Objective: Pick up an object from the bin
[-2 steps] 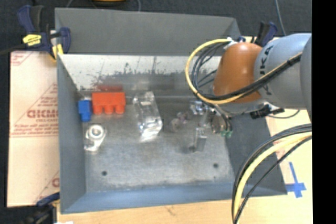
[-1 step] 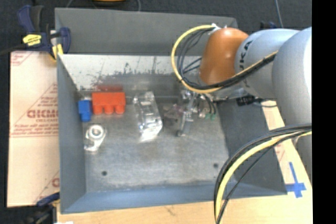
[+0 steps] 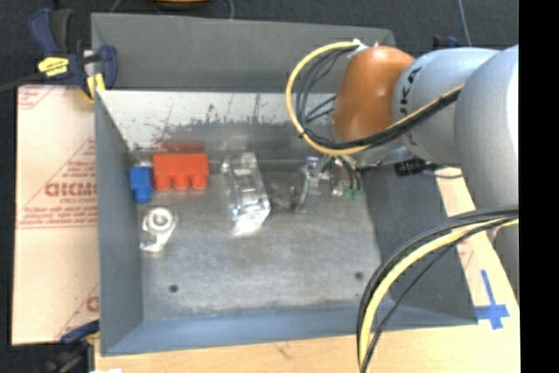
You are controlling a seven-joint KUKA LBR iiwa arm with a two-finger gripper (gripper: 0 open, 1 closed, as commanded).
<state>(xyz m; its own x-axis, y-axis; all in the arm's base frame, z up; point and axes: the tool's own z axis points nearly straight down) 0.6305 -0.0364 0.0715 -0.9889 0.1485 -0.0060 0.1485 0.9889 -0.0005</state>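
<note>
My gripper [image 3: 307, 181] hangs low near the bin's back wall, right of centre, under the orange cover. A clear plastic piece [image 3: 244, 195] lies just to its left on the bin floor, apart from the fingertips. Further left sit an orange block [image 3: 181, 171] with three rounded lobes and a small blue block [image 3: 141, 183] touching its left side. A clear and white round piece [image 3: 157, 228] lies in front of the blue block. Nothing shows between the fingers.
The arm with its yellow and black cables covers the bin's right side. The front half of the bin floor is bare grey metal with a few small holes.
</note>
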